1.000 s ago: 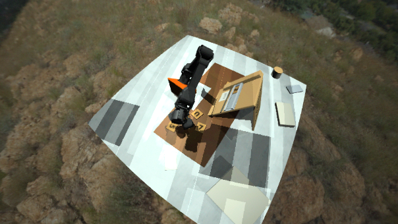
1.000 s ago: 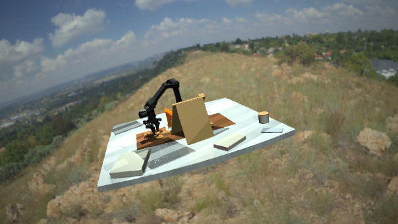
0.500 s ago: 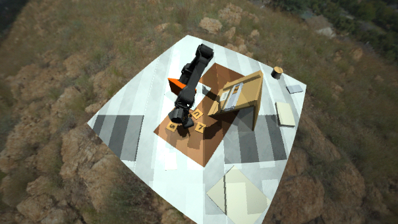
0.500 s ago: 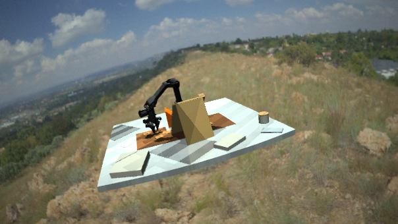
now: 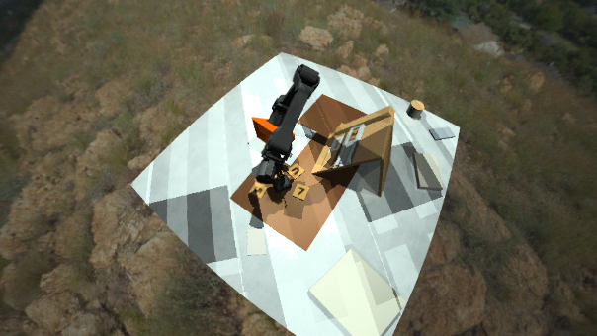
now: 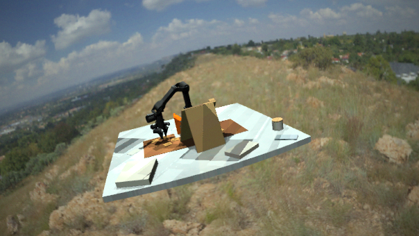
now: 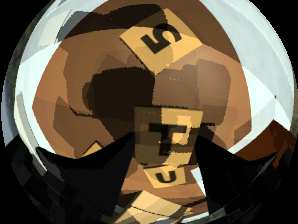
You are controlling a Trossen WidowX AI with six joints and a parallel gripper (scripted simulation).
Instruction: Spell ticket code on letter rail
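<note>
The black six-joint arm (image 5: pixel 289 116) is reaching down over the brown rectangular mat (image 5: pixel 297 212) in the middle of the white-and-grey worktop (image 5: pixel 198 163), and its black parallel-jaw gripper (image 5: pixel 278 182) is clamped on a tan square letter tile (image 7: pixel 164 135), fingers held apart by it. The wrist view shows that tile squarely between the two dark fingers; its dark character is a T.

Loose tiles lie just around the gripper on the mat: the tan tile marked 7 (image 5: pixel 300 191) beside it toward the near-right edge, another tan tile (image 5: pixel 258 188) toward the left corner, a third tan tile (image 5: pixel 296 171) on the board's side. The wrist view also catches a tan tile marked 5 (image 7: pixel 160 38) lying flat.

The slanted tan wooden board (image 5: pixel 363 140) stands toward the right corner, its grey letter rail (image 5: pixel 346 145) facing the arm, one tile apparently seated there already. An orange wedge (image 5: pixel 264 127) sits beside the arm.
</note>
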